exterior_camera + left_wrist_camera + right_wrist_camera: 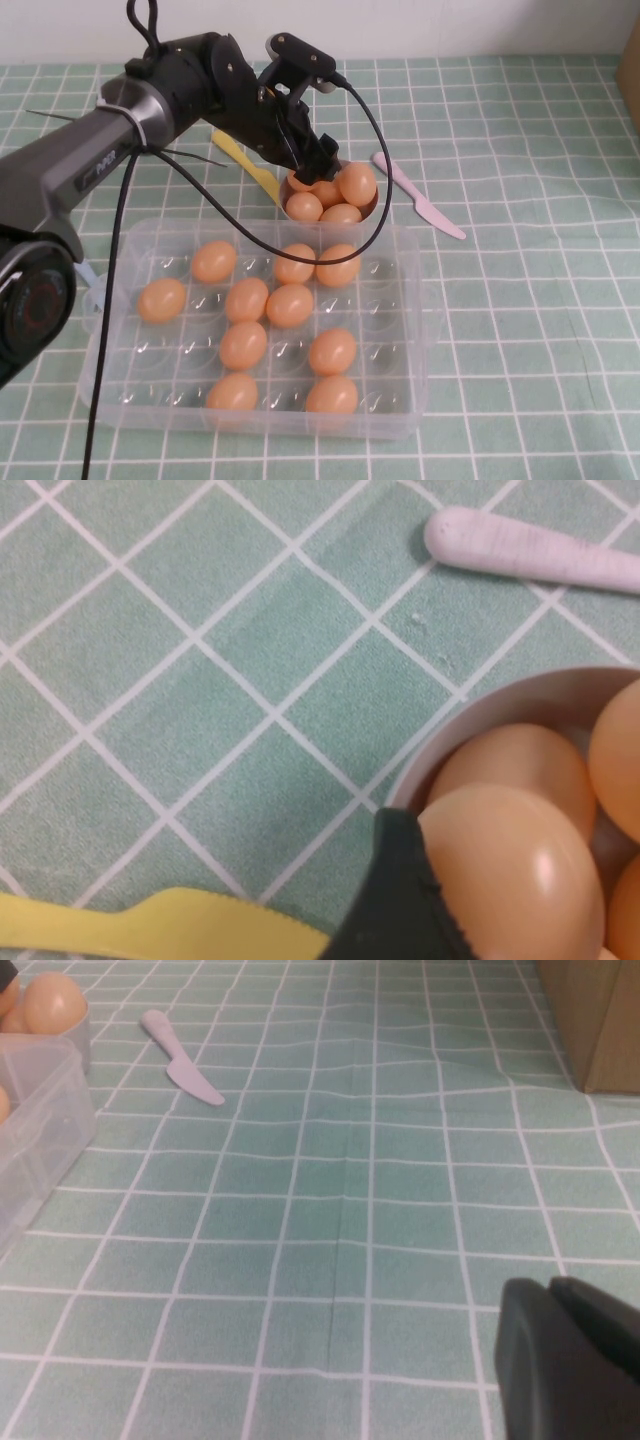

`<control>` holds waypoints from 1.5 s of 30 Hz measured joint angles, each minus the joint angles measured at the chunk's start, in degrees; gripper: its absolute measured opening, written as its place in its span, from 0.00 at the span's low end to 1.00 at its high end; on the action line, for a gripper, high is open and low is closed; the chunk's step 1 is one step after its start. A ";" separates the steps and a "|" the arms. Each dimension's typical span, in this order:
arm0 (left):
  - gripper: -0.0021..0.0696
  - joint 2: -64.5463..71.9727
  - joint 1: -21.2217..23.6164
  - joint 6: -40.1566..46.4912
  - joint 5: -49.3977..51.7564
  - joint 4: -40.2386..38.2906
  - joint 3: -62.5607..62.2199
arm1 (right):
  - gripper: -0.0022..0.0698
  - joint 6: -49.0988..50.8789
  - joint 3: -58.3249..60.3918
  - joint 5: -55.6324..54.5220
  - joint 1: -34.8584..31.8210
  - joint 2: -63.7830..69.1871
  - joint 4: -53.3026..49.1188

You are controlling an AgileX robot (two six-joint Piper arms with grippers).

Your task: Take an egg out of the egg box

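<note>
Green checked cloth tabletop | clear dimpled plastic egg box | left hand over bowl, open beside smooth orange-tan egg | right hand low over cloth, grip cannot tell

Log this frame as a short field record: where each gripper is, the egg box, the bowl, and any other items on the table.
left gripper: over the bowl, against an egg
right gripper: parked low above bare tablecloth, away from the egg box
egg box: clear tray, ten eggs in its wells
bowl: behind the egg box, holds several eggs
yellow knife: left of the bowl
pink knife: right of the bowl
tablecloth: green, white grid
</note>
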 joint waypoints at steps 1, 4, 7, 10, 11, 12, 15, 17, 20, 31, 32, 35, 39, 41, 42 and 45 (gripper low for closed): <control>0.66 -0.09 0.00 0.00 0.14 0.00 0.00 | 0.01 0.00 0.00 0.00 0.00 0.00 0.00; 0.66 -0.84 0.00 0.00 1.05 0.09 0.00 | 0.01 0.00 0.00 0.00 0.00 0.00 0.00; 0.66 -3.13 0.00 0.00 2.26 0.21 0.00 | 0.01 0.00 0.00 0.00 0.00 0.00 0.00; 0.66 -6.21 0.00 -0.12 3.68 0.21 0.00 | 0.01 0.00 0.00 0.00 0.00 0.00 0.00; 0.66 -7.08 0.00 -0.22 4.23 0.21 0.00 | 0.01 0.00 0.00 0.00 0.00 0.00 0.00; 0.66 -8.12 0.00 -0.37 5.17 0.21 0.00 | 0.01 0.00 0.00 0.00 0.00 0.00 0.00; 0.66 -10.78 0.00 -3.19 9.03 0.21 0.00 | 0.01 0.00 0.00 0.00 0.00 0.00 0.00; 0.63 -12.45 0.00 -5.59 11.92 0.21 0.00 | 0.01 0.00 0.00 0.00 0.00 0.00 0.00; 0.55 -16.25 0.00 -7.16 13.67 0.21 3.19 | 0.01 0.00 0.00 0.00 0.00 0.00 0.00; 0.05 -40.11 0.00 -7.58 -0.39 -0.19 33.49 | 0.01 0.00 0.00 0.00 0.00 0.00 0.00; 0.04 -42.48 0.00 -7.58 -1.59 -0.31 36.20 | 0.01 0.00 0.00 0.00 0.00 0.00 0.00; 0.03 -48.96 0.00 -7.58 -3.81 -0.82 43.02 | 0.01 0.00 0.00 0.00 0.00 0.00 0.00; 0.03 -57.71 0.00 -7.58 -5.68 -0.80 50.76 | 0.01 0.00 0.00 0.00 0.00 0.00 0.00; 0.03 -62.44 0.00 -7.58 -6.60 -1.08 54.72 | 0.01 0.00 0.00 0.00 0.00 0.00 0.00; 0.03 -64.33 0.00 -7.58 -7.06 -1.39 56.37 | 0.01 0.00 0.00 0.00 0.00 0.00 0.00; 0.03 -71.28 0.00 -8.04 -9.70 -3.14 62.95 | 0.01 0.00 0.00 0.00 0.00 0.00 0.00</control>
